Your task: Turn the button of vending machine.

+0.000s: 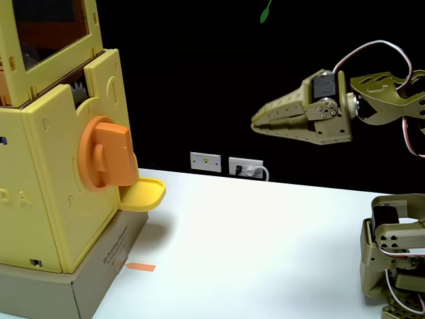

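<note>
From my remote seat, the fixed view had the vending machine (46, 199) standing at the left edge on a brown cardboard box (66, 289), and its orange button (108, 153) sat on the side panel facing the arm, the raised bar across it running roughly upright. Just below it the small yellow tray (143, 194) jutted out over the white table (265, 246). My end effector (255, 124) hung in the air on the right, well apart from the button, tip aimed left toward the machine, and its fingers looked pressed together with nothing between them. So I judged the job hardly begun: no contact, no grip on the bar. What was left, as I read it, was the whole approach across the gap, spreading the fingers around the bar, clamping, and then the twist itself. A small orange strip (140, 267) lay on the table beside the box.
</note>
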`<action>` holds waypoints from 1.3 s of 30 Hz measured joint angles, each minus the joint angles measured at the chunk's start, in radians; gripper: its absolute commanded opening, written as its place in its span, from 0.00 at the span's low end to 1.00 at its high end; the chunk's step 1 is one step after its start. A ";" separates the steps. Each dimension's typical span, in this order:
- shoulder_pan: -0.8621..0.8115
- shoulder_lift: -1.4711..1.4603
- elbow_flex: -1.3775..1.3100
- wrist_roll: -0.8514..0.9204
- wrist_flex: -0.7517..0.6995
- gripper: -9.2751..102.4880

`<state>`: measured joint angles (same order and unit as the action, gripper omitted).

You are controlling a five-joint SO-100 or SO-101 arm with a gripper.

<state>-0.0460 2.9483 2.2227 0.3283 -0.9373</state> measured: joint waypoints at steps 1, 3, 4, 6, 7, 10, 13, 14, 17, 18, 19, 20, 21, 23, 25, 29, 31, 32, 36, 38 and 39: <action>0.005 -0.011 0.000 0.026 0.028 0.09; 0.020 -0.041 0.000 0.104 0.091 0.09; 0.028 -0.061 0.000 0.144 0.127 0.09; 0.040 -0.097 0.018 0.207 0.218 0.09; 0.048 -0.117 0.035 0.239 0.275 0.09; 0.077 -0.190 0.123 0.383 0.480 0.08; 0.084 -0.241 0.232 0.574 0.696 0.08; 0.084 -0.252 0.272 0.626 0.756 0.08; 0.083 -0.268 0.357 0.769 0.876 0.07; 0.083 -0.272 0.383 0.808 0.911 0.07; 0.081 -0.272 0.411 0.844 0.946 0.07; 0.084 -0.272 0.439 0.871 0.988 0.07; 0.091 -0.272 0.468 0.888 1.034 0.07; 0.101 -0.278 0.529 0.925 1.143 0.07; 0.104 -0.293 0.600 0.950 1.273 0.07; 0.104 -0.357 0.676 0.986 1.462 0.07; 0.103 -0.391 0.676 1.009 1.489 0.09; 0.103 -0.407 0.676 1.025 1.502 0.11; 0.084 -0.486 0.663 1.068 1.511 0.22; 0.064 -0.529 0.630 1.075 1.502 0.28; 0.055 -0.548 0.611 1.086 1.483 0.30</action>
<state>0.0092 2.4007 2.8333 1.4143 0.5461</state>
